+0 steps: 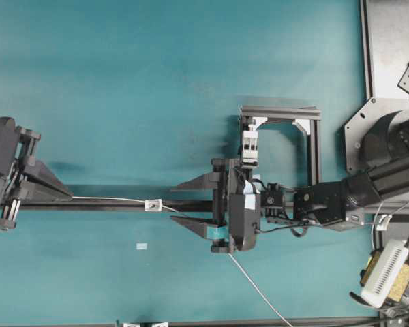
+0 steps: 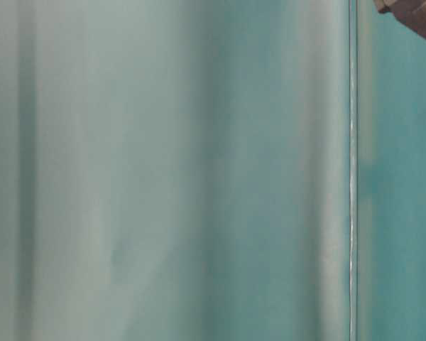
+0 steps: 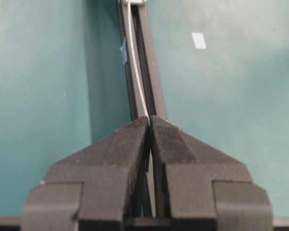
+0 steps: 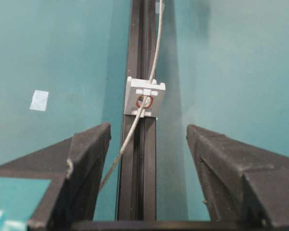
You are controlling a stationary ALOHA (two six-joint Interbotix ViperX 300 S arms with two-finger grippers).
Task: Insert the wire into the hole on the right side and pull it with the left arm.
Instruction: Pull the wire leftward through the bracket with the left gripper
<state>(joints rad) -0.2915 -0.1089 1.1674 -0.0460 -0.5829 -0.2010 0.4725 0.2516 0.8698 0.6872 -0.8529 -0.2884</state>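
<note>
**Two hands, one wire: threaded through the bracket and gripped for the pull**

Two hands share the work along a black rail that runs left to right across the teal table. The left hand sits at the rail's left end with its pointed fingers pressed together, and the wire comes out from between their tips, so the hand is clamped on the wire's leading end. That grip is what a pull needs: a thin, limp strand would slip out of anything looser.

From those tips the wire runs along the rail to the small silver bracket fixed on it. In the right wrist view it passes through the hole and carries on toward the lower left of the picture. The insertion therefore looks done, and the pull is the step in hand.

The right hand waits just right of the bracket with its fingers spread wide on either side of the rail, holding nothing. Standing open there likely keeps it clear of the strand while it slides.

The table-level view is too blurred to add anything. The wire seems fairly straight between hand and bracket, though how taut it is cannot be judged.
</note>
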